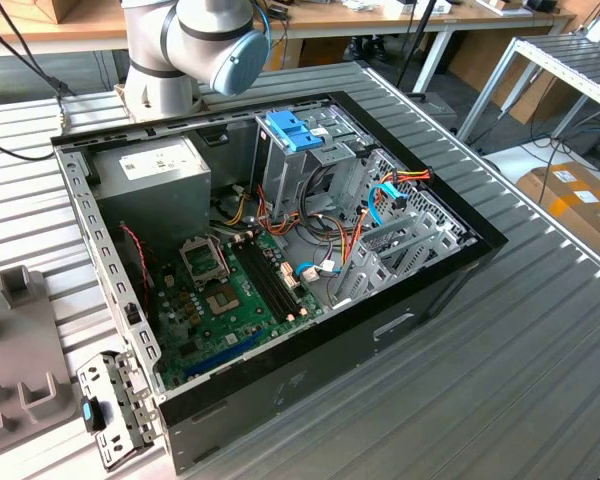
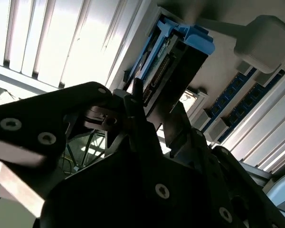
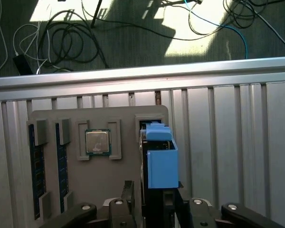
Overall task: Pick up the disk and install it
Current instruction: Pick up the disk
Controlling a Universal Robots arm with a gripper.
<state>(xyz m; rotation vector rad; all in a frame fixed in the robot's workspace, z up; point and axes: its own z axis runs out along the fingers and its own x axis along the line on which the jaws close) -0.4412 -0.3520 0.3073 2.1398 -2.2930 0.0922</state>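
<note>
The disk (image 3: pixel 161 166) stands on edge in a slot of a grey parts tray (image 3: pixel 99 180), its blue plastic rail facing the camera. In the second wrist view the disk (image 2: pixel 175 61) shows its blue rail and connector edge. My gripper (image 3: pixel 149 199) straddles it, one black finger (image 3: pixel 128 192) on each side, and a thin strip of tray shows between that finger and the disk. In the second wrist view the gripper (image 2: pixel 156 114) reaches up around the disk's lower part. The jaws look open around it.
The tray also carries a processor chip (image 3: pixel 98 142) and memory sticks (image 3: pixel 33 161). In the exterior view an open computer case (image 1: pixel 280 250) lies on the slatted table, with a drive cage with a blue cap (image 1: pixel 295 130), a grey power supply (image 1: pixel 155 175) and the arm's base (image 1: pixel 195 45) behind it.
</note>
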